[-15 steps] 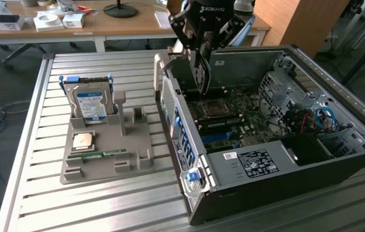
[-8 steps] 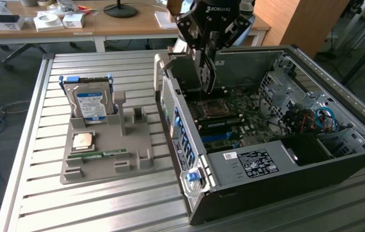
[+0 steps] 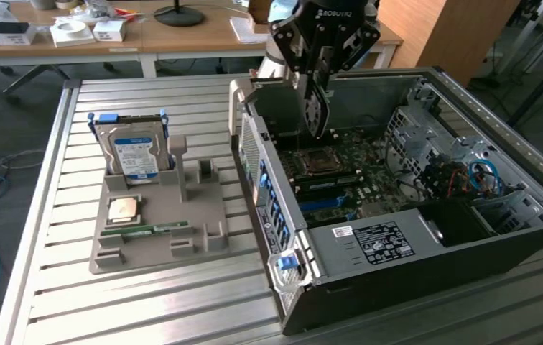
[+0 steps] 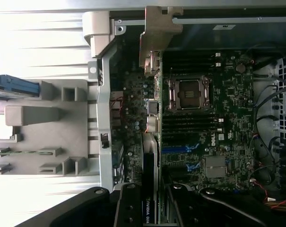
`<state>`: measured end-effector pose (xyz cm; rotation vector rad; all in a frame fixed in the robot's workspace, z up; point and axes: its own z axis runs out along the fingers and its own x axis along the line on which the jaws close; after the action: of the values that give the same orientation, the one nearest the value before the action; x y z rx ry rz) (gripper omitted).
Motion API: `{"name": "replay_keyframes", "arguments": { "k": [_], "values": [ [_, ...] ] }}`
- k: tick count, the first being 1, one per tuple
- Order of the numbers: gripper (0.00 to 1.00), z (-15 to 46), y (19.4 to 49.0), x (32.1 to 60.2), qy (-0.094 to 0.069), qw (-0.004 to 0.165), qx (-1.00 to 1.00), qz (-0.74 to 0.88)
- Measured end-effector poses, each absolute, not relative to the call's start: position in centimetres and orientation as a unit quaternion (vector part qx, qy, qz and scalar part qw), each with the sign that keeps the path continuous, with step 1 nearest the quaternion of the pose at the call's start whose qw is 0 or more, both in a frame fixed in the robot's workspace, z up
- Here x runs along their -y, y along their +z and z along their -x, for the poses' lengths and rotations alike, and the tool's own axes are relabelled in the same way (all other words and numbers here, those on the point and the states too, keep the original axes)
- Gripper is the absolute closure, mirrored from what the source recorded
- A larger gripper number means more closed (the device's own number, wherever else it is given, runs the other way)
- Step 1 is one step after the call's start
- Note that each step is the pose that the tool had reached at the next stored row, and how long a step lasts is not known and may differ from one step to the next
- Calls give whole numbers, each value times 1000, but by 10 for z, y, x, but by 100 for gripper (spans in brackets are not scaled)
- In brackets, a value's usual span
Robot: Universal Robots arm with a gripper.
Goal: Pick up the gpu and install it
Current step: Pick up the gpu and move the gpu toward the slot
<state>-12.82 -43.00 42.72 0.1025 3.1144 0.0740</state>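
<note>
- Gripper (image 3: pixel 319 68) (image 4: pixel 152 210): black, angular metal fingers, hanging over the open computer case (image 3: pixel 444 280). The jaws are clamping the gpu.
- Gpu (image 3: pixel 317 108) (image 4: pixel 150 189): thin, flat, dark circuit card, hanging on end from the fingers. It is dangling inside the case opening above the motherboard (image 3: pixel 348 172) (image 4: pixel 228 94). It is not touching the board.
- Motherboard: dark green and densely studded, lying flat and carrying a square, metal-framed CPU socket (image 3: pixel 317 159) (image 4: pixel 189 93).
- Holder (image 3: pixel 156 215): matte grey moulded block with upright slots, sitting at the exterior view's left of the case.
- Holder contents: a silver, blue-labelled hard drive (image 3: pixel 137 152) standing upright, a square chip (image 3: pixel 123 209) lying flat and a narrow green memory stick (image 3: pixel 142 230) standing on its long edge.
- Table (image 3: pixel 156 302): ribbed, pale aluminium slats.
</note>
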Motion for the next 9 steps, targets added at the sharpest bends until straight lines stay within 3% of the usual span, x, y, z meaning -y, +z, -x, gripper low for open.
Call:
{"name": "replay_keyframes", "arguments": {
  "k": [9],
  "values": [
    [74, 116, 427, 430, 24, 12, -999, -33]
  ]
}}
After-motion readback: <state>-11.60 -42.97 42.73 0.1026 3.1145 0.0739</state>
